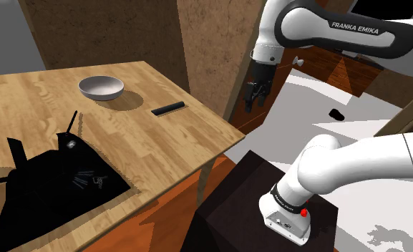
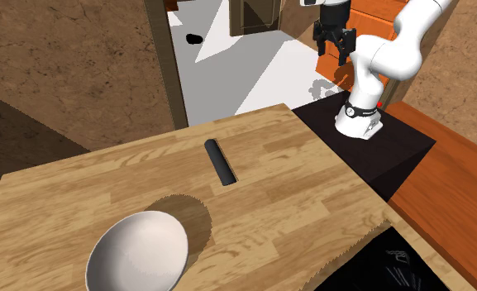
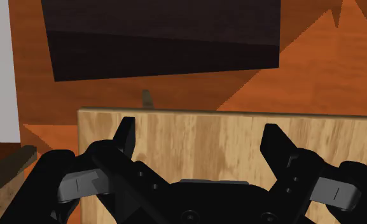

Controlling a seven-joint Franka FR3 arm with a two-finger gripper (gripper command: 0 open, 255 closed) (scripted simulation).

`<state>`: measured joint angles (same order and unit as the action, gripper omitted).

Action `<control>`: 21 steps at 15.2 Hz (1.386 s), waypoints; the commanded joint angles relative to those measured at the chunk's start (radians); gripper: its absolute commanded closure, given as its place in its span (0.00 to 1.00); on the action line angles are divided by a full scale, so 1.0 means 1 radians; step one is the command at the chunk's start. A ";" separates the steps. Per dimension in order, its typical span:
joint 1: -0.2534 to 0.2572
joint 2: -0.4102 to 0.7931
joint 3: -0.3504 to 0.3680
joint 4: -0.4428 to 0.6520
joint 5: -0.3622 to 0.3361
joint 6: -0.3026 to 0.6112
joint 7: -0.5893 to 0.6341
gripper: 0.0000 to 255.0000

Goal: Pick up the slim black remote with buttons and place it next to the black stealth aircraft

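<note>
Remote flat on table near bowl: stiff, light, slim, likely slick. Pinch across narrow width at mid-length. Fingers wide apart, empty.

A: Tabletop finish?
B: Pale wood, visible grain, matt.
A: And the bowl?
B: White, smooth, faint sheen. Remote, aircraft: matt black. Floor: reddish wood. Arm: glossy white.

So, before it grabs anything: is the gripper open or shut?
Open: the gripper has its fingers standing apart, clasping nothing.
</note>
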<state>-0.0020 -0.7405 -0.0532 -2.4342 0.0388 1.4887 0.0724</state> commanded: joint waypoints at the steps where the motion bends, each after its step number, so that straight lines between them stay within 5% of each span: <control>1: 0.000 0.000 0.000 0.000 0.000 0.000 0.000 0.00; 11: 0.070 0.324 -0.170 0.108 -0.109 0.241 -0.477 0.00; 21: 0.129 0.706 -0.243 0.351 -0.059 0.408 -0.930 0.00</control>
<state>0.1221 -0.0644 -0.2965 -2.1061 -0.0277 1.8872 -0.8126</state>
